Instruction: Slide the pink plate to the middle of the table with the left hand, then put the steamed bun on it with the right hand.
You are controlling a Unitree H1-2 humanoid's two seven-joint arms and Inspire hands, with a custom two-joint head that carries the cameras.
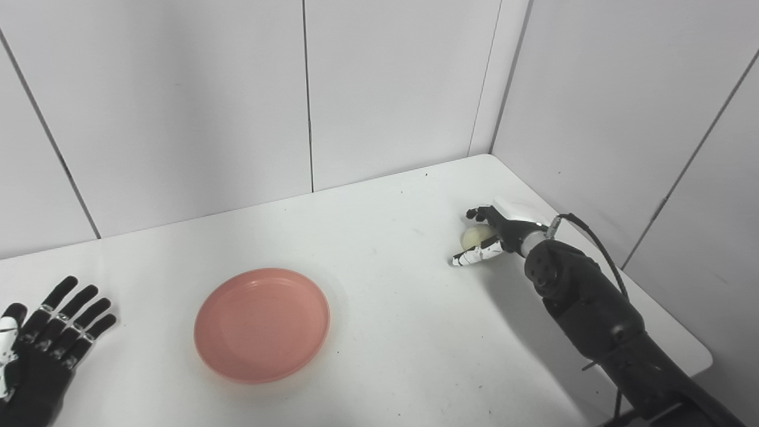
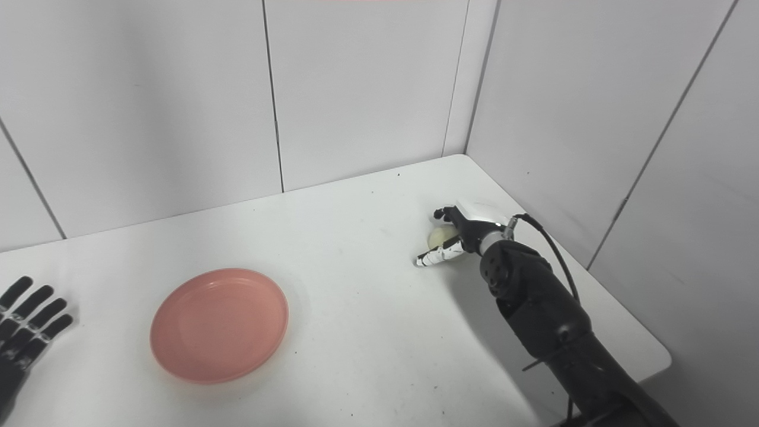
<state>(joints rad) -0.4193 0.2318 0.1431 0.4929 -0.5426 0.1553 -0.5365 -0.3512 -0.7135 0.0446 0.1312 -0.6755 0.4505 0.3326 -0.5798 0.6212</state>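
Empty pink plate (image 1: 261, 324), pale bun (image 1: 476, 236) far right

1. One pink plate (image 1: 261, 324), lying on the table just beyond and to the right of the left hand's outstretched fingers (image 1: 65, 314), not touching them.
2. One steamed bun (image 1: 476, 236), sitting between the curled fingers (image 1: 477, 213) and the thumb of the right hand.
3. Two hands: the left hand (image 1: 44, 350) and the right hand (image 1: 495, 234).
4. One white table (image 1: 385, 267) under all of these.
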